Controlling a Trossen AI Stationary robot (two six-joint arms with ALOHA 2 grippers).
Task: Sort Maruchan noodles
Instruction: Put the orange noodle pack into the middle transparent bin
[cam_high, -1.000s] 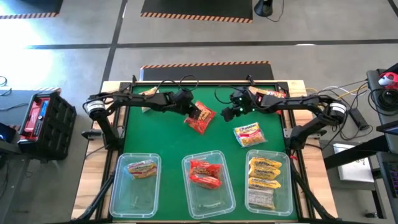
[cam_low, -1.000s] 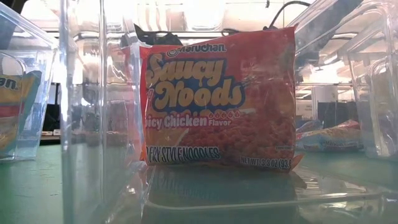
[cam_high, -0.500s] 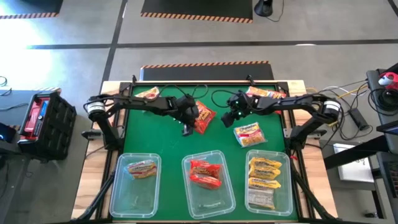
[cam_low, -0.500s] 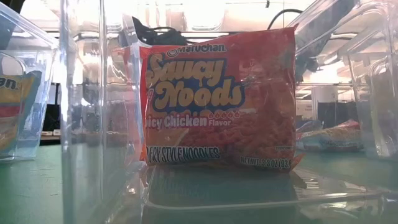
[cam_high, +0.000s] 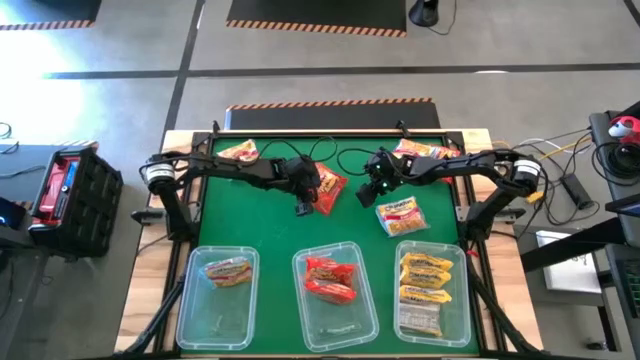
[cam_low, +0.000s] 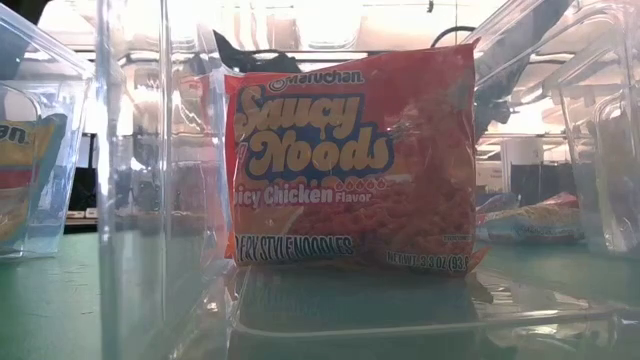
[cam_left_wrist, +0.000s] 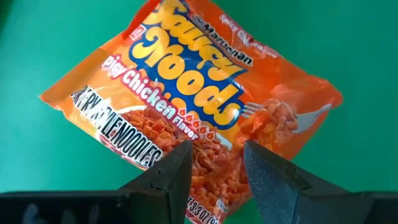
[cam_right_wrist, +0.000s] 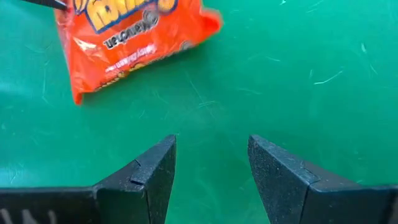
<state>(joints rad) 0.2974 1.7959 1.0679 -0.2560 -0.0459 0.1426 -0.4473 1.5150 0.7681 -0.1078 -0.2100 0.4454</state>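
Step in hand looks like pickup of one red-orange crinkly plastic Saucy Noods packet (cam_high: 328, 189), lying flat on the green counter (cam_high: 260, 220) at centre of the high frame, just above the middle clear rectangular plastic bin (cam_high: 335, 300).

Left end effector (cam_left_wrist: 214, 165) sits over the packet's edge, fingers spread apart with the packet showing between them; not clenched on it as far as the wrist view shows. Left arm reaches in from the left edge, stretched nearly straight across the upper counter.

Next move probably calls for closing on the packet edge, lifting, and carrying it down to the middle bin, which already holds red packets (cam_high: 330, 278).

Right end effector (cam_right_wrist: 211, 165) hangs near the packet's right side, fingers apart and empty, bare green felt between them; right arm extends in from the right edge.

Other packets: a yellow packet (cam_high: 399, 214) right of centre, loose ones at upper left (cam_high: 238, 151) and upper right (cam_high: 425, 150). Left bin holds one packet (cam_high: 228, 270), right bin holds yellow ones (cam_high: 426, 275).
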